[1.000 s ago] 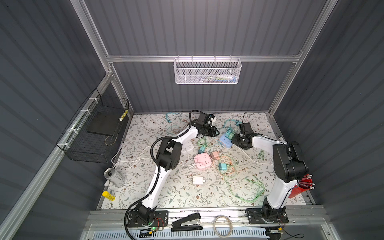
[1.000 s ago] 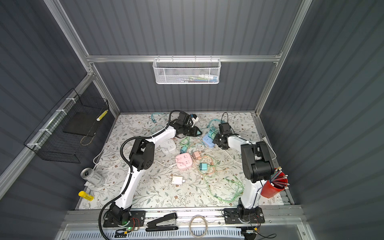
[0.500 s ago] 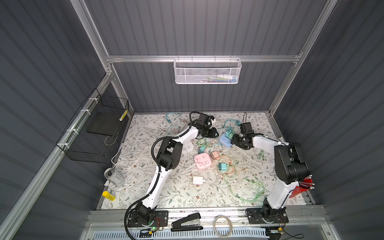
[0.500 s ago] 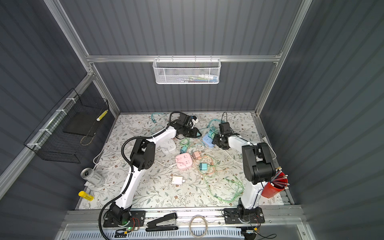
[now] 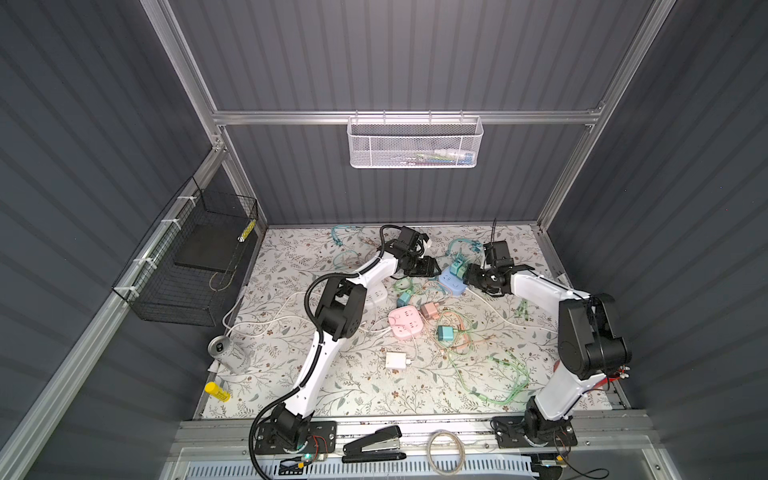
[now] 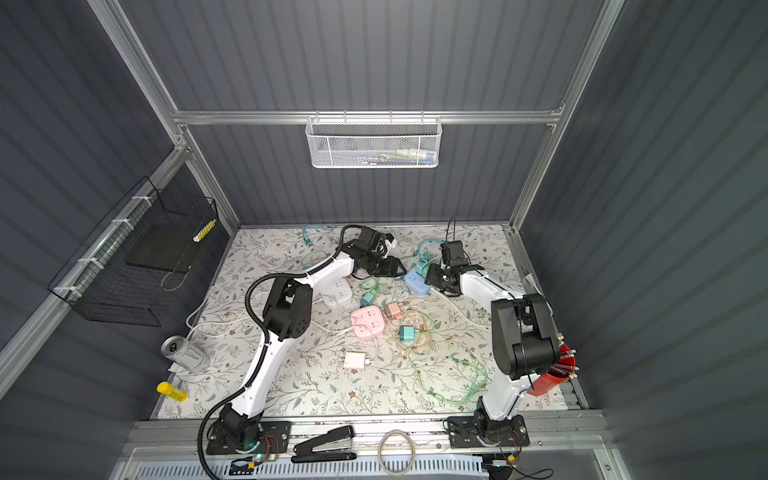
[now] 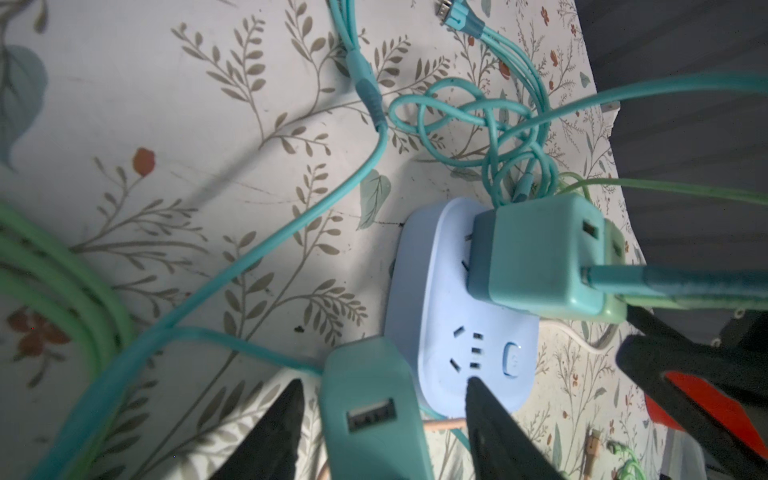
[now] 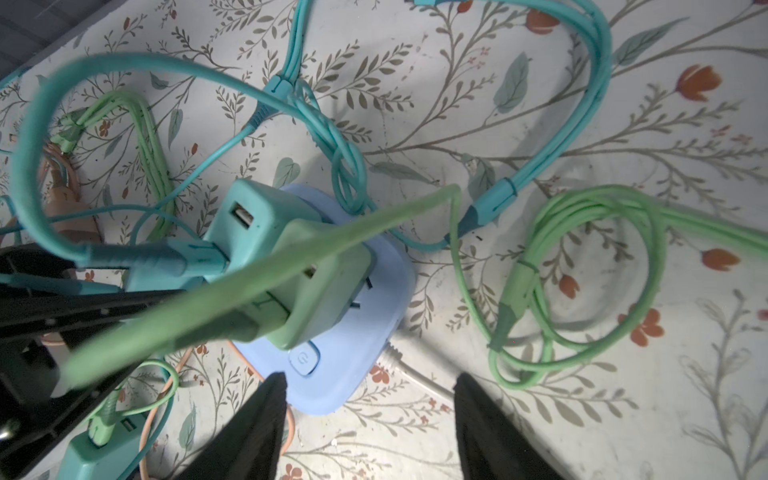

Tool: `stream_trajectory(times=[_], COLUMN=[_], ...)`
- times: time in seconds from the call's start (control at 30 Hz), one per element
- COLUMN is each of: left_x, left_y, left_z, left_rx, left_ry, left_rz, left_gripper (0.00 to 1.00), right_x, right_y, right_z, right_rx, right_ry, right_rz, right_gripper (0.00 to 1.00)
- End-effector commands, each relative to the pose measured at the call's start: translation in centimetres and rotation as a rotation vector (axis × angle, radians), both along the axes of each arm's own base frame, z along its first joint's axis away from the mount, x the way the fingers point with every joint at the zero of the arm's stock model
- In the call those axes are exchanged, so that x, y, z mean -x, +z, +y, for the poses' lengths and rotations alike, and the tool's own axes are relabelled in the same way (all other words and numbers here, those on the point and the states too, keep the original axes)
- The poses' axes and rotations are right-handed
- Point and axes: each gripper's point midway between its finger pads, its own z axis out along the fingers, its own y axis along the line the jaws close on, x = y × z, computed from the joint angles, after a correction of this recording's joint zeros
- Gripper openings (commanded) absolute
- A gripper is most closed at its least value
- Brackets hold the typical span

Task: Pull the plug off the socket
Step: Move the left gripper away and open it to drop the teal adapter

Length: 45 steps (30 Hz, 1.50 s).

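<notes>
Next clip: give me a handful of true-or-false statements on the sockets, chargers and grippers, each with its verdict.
1. A teal charger and a green charger sit in the blue socket. True.
2. The left gripper is clamped on the loose teal charger. False: its jaws stand open either side of it.
3. The right gripper is open. True.
4. The stapler lies on the floral mat. False: it lies on the front rail, off the mat.

Dark grey ribbed walls [image 5: 415,62] and an aluminium frame [image 5: 407,117] enclose a floral-patterned tabletop [image 5: 365,395].
</notes>
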Motion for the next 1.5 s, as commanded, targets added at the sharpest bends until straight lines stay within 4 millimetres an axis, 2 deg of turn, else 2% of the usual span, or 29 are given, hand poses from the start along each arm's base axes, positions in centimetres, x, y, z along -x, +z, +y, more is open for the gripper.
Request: stream_trajectory(times=[0.0,0.4,0.6,0.73,0.87,1.1,1.3,1.47], left_x=[-0.1,1.0,0.7,0.8,0.7,0.3,0.4,0.5], left_y=[2.3,3.2,5.0,5.2,5.5,8.0,9.5,9.4], left_z=[1.0,3.9,5.3,6.4,7.9,9.6,9.7,7.0], left_rx=[-0.026,-0.142,-0.179,-0.221,-0.26,-0.32,-0.345,-0.291], left_ry=[0.022,0.075,0.117,0.137,0.166,0.217,0.219,0.134], left_rz=[-0.016,0.04,0.032,0.038,0.037,-0.032,-0.074,-0.108], left_gripper=[0.7,0.84,0.85,0.85,0.83,0.66,0.65,0.67], right_x=[0.6,0.3,0.0,-0.1,-0.1,-0.6,-1.5,-1.7], right_y=[0.7,1.2,1.4,1.4,1.3,1.6,2.4,2.5], right_z=[-0.5,-0.7,-0.7,-0.6,-0.6,-0.2,-0.1,0.3], right_rx=[0.05,0.103,0.123,0.118,0.118,0.128,0.166,0.211], right_ry=[0.022,0.077,0.107,0.114,0.118,0.174,0.245,0.359], right_rz=[-0.002,-0.027,-0.038,-0.038,-0.037,-0.066,-0.079,-0.082], right_gripper=[0.66,0.67,0.68,0.68,0.69,0.69,0.68,0.68])
